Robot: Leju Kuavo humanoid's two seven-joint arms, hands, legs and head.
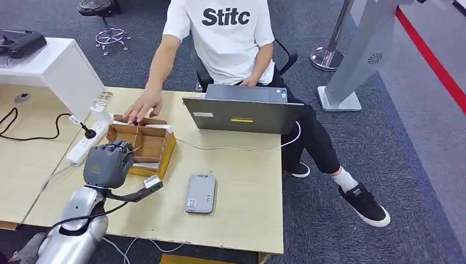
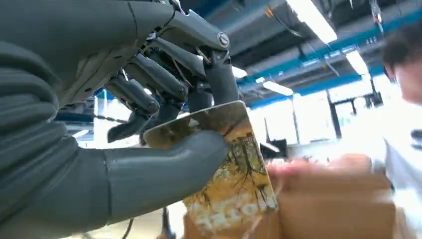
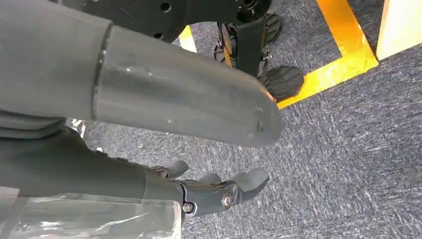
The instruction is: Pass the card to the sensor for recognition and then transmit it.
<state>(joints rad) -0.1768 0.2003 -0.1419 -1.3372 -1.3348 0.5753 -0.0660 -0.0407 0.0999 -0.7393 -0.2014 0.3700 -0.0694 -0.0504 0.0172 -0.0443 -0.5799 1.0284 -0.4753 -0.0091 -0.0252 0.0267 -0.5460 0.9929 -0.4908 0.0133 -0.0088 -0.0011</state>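
Left hand [image 1: 107, 164]: hovered over the near edge of the cardboard box [image 1: 144, 144], pinching the card [image 2: 226, 169] between thumb and fingers.
Behind the box: a person's hand [image 1: 142, 105] rested on its far rim, blocking that side.
Left of the box: a white power strip [image 1: 88, 142] and its black cable [image 1: 33, 132] lay close by.
Right of the box: the grey sensor [image 1: 200, 193] lay flat, with bare counter [image 1: 242, 187] around it.
Far right: an open laptop [image 1: 243, 113] walled off the counter's back edge.
Right hand [image 3: 209, 191]: hung over carpet, fingers apart.
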